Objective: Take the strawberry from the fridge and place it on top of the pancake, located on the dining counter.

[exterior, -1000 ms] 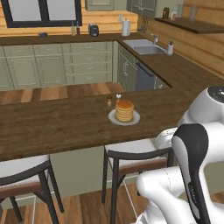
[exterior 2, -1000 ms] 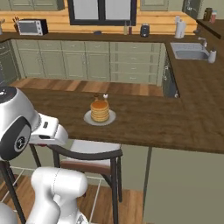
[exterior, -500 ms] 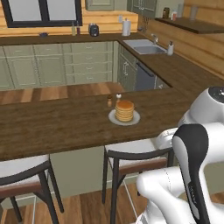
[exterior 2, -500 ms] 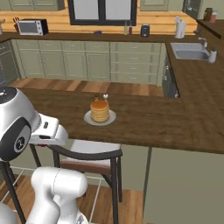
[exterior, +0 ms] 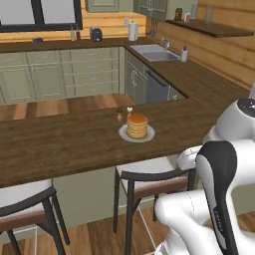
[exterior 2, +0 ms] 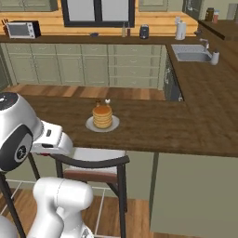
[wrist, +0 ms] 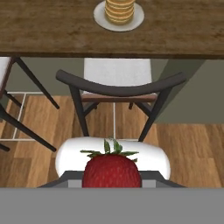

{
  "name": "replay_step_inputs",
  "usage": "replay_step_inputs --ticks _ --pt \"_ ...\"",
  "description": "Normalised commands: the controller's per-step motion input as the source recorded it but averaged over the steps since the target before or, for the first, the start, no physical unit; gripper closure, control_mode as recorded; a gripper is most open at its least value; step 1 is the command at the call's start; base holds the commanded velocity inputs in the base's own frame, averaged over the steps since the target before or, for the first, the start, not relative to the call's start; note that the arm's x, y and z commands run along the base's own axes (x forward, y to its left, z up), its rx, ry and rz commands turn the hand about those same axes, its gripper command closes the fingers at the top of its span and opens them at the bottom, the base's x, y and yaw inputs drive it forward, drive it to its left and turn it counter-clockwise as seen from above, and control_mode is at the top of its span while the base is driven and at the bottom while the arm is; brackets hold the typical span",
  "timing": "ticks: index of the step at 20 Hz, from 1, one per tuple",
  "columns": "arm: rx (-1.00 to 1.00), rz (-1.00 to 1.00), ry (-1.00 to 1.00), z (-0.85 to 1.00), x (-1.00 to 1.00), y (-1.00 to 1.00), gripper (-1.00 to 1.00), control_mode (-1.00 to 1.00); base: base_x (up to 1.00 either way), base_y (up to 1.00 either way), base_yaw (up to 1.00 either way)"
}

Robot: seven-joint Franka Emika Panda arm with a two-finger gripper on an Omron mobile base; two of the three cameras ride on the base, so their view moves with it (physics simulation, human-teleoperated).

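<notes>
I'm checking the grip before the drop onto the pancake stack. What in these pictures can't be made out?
- Hand view: the strawberry has its lower part hidden behind the grey band of the gripper.
- Hand view: the pancake has its top cut off by the upper edge.
- Left base view: the two small items beside the pancake are too small to identify.

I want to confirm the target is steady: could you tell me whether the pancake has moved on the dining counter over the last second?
No. The pancake stands where it did against the sink.
</notes>
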Motion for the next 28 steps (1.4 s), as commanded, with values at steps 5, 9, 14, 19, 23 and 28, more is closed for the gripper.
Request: replay_step_inputs --ticks 5,9,14,19,23,28 --pt "0.00 0.00 0.00 0.00 0.00 0.00 1.00 1.00 0.68 0.03 0.00" --pt "0.00 0.00 0.00 0.00 0.00 0.00 1.00 1.00 0.77 0.00 0.05" --pt "0.00 0.00 0.00 0.00 0.00 0.00 1.00 1.00 0.67 -0.09 0.11" --pt "0.00 0.03 0.00 0.01 0.14 0.00 1.00 -1.00 0.60 -0.02 0.11" --pt "0.00 0.13 0.00 0.16 0.80 -0.06 1.00 -1.00 0.00 0.00 0.00" --pt "-0.01 0.10 0.02 0.32 1.00 -0.04 1.00 -1.00 0.00 0.00 0.00"
